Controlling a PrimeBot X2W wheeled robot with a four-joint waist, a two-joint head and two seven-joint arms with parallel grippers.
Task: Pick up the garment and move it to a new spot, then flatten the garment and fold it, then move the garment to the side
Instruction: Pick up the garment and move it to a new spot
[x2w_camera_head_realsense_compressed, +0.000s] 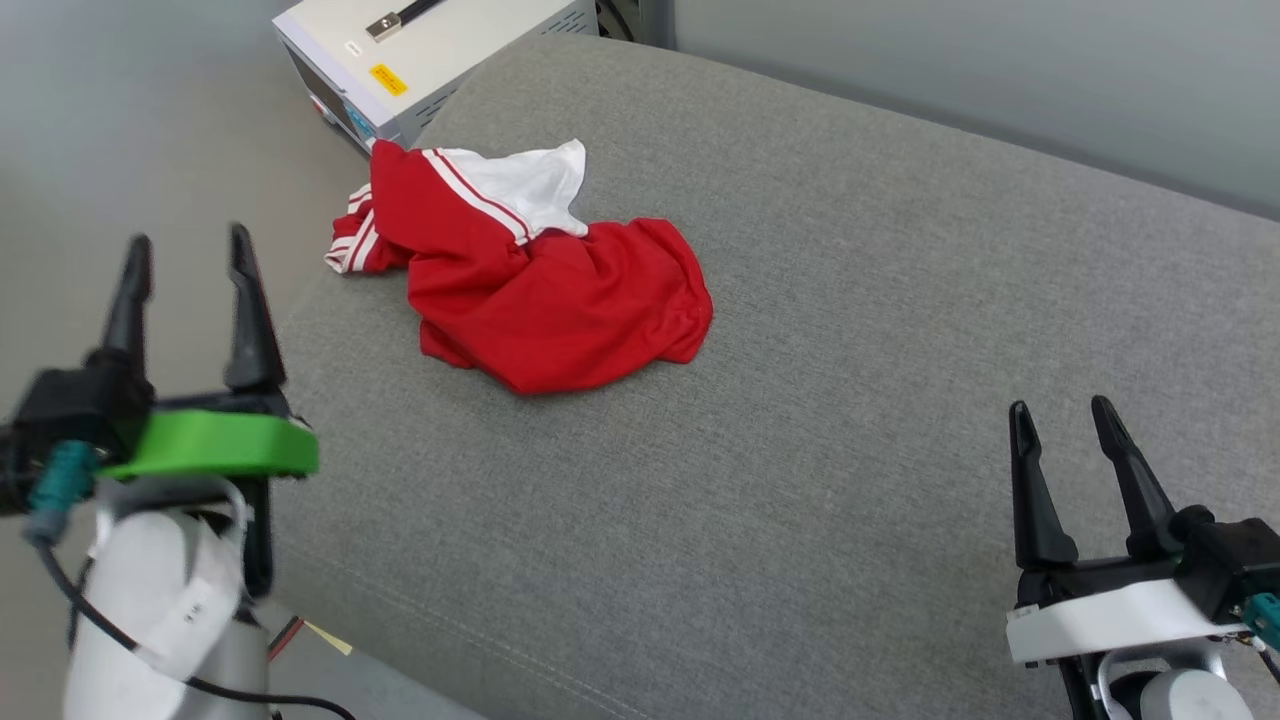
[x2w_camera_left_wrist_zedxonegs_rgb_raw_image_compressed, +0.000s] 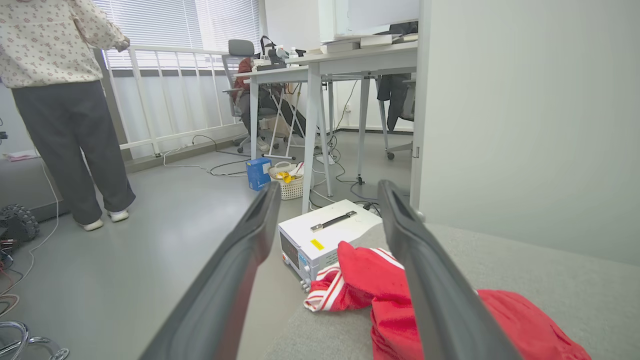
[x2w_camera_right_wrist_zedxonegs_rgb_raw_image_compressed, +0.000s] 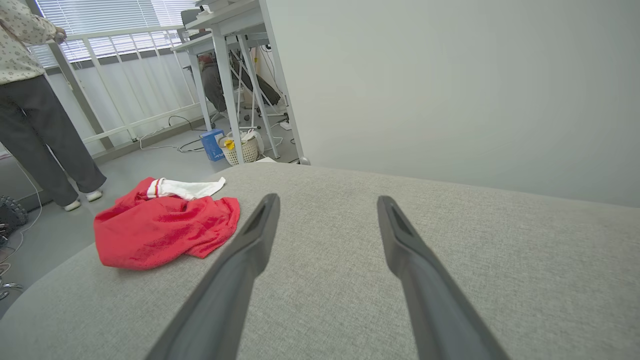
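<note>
Garment (x2w_camera_head_realsense_compressed: 540, 290) lies crumpled on grey cushion (x2w_camera_head_realsense_compressed: 850, 400), near cushion's far left corner, with striped trim at cushion's left edge. Left gripper (x2w_camera_head_realsense_compressed: 188, 245) is spread and empty, just off cushion's left edge. Right gripper (x2w_camera_head_realsense_compressed: 1060, 405) is spread and empty, over cushion's near right part. White box (x2w_camera_head_realsense_compressed: 430, 50) sits beyond cushion's far left corner.

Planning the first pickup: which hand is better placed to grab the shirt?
Left, probably. The left hand is open and nearer the shirt, crumpled leftward on the cushion; the right hand, also open, sits farther away.
</note>
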